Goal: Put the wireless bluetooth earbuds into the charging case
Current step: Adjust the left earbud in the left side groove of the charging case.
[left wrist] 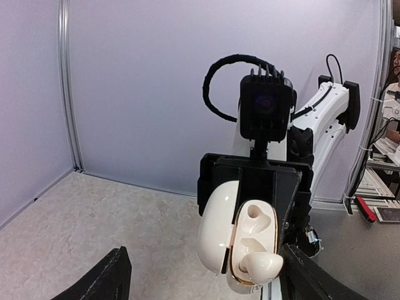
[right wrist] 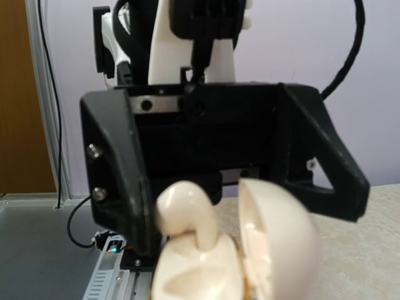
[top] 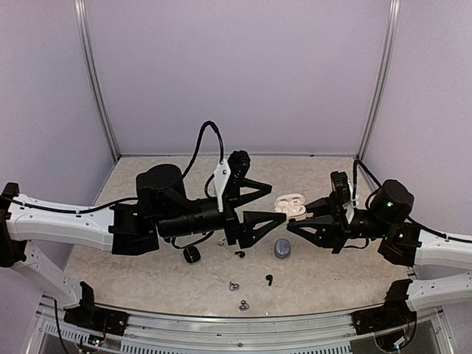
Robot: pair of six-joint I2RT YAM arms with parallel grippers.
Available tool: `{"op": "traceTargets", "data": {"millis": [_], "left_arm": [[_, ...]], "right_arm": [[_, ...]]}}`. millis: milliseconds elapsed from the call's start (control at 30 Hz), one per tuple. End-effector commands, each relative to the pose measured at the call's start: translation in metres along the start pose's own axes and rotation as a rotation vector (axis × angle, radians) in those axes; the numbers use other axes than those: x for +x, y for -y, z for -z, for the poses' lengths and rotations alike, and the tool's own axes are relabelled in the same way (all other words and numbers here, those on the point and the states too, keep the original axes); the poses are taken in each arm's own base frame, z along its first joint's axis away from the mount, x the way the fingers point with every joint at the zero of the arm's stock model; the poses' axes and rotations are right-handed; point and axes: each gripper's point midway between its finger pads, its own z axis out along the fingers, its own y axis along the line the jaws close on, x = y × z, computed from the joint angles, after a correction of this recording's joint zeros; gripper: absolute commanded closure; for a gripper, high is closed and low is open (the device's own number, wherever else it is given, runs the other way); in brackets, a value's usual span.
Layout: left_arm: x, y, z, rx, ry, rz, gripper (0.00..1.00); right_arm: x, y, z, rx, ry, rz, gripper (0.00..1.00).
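A cream charging case (left wrist: 219, 231) hangs open above the table, lid at the back and socket half at the front. A cream earbud (left wrist: 262, 265) sticks out of its lower socket, and the upper socket is bare. My right gripper (top: 293, 223) is shut on the charging case from the side, its fingertips hidden behind it in the right wrist view. My left gripper (left wrist: 203, 250) is open, its black fingers (left wrist: 103, 281) on either side of the case and not touching it. In the right wrist view the earbud (right wrist: 184, 209) stands stem-down in the case (right wrist: 200, 275).
On the table (top: 147, 280) below lie black earbuds (top: 240, 254) (top: 269, 279), silvery-grey earbuds (top: 234, 285) (top: 243, 304), a round blue-grey case (top: 282, 248) and a round black case (top: 192, 254). Walls close the back and sides.
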Motion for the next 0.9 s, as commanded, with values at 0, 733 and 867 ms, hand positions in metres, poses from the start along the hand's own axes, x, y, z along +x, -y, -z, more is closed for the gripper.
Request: {"op": "traceTargets", "data": {"millis": [0, 733, 867], "left_arm": [[-0.016, -0.001, -0.005, 0.003, 0.055, 0.012, 0.20], [-0.015, -0.012, -0.019, 0.043, 0.081, 0.105, 0.21], [-0.014, -0.003, -0.022, 0.100, 0.078, 0.094, 0.16]], "right_arm": [[-0.012, -0.007, -0.005, -0.032, 0.014, 0.030, 1.00], [-0.008, -0.013, -0.008, -0.050, 0.008, 0.035, 1.00], [-0.009, -0.012, -0.006, -0.039, 0.016, 0.029, 1.00]]}}
